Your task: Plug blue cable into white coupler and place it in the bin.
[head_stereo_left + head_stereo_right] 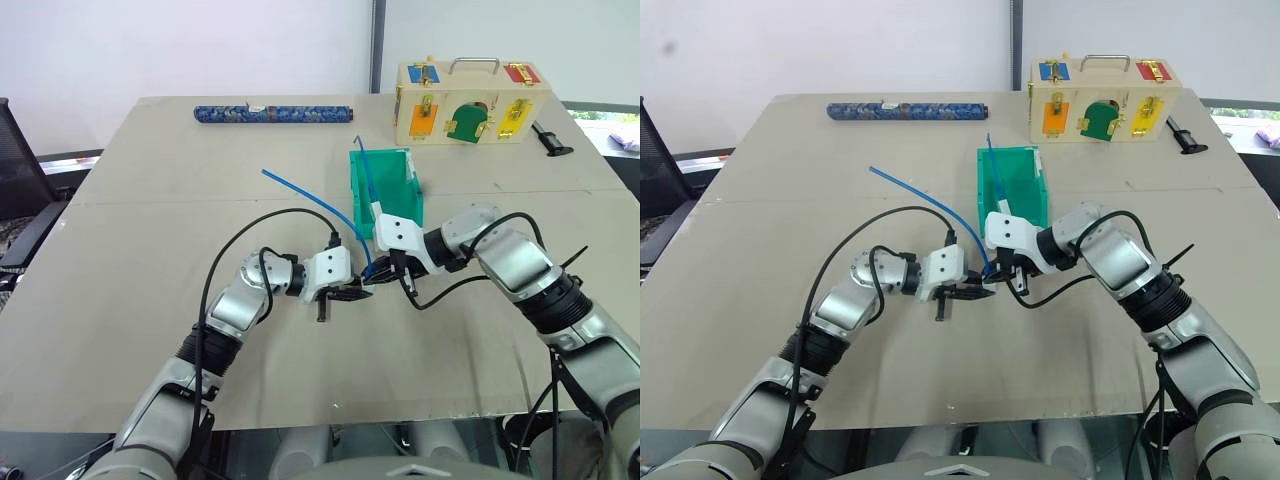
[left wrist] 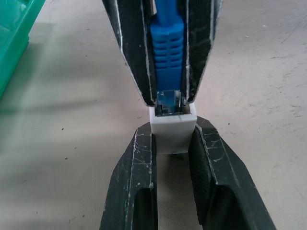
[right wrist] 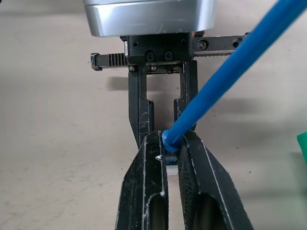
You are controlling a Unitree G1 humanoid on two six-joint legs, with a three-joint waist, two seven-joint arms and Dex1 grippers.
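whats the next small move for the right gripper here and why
Probably push the bright blue cable's clear plug straight on into the small white plastic coupler. The left gripper clamps the coupler, the right gripper clamps the plug boot, and the plug sits at the socket mouth, seemingly not fully seated.

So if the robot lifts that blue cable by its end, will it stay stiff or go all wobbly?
Probably bendy: the blue cable is thin and trails in a curve across the table. Likely light too, since the right gripper pinches just its plug. The loose end may drag or swing.

Blue cable (image 2: 166, 45) plug sits at white coupler (image 2: 172, 132) socket, near the teal bin (image 1: 392, 190).
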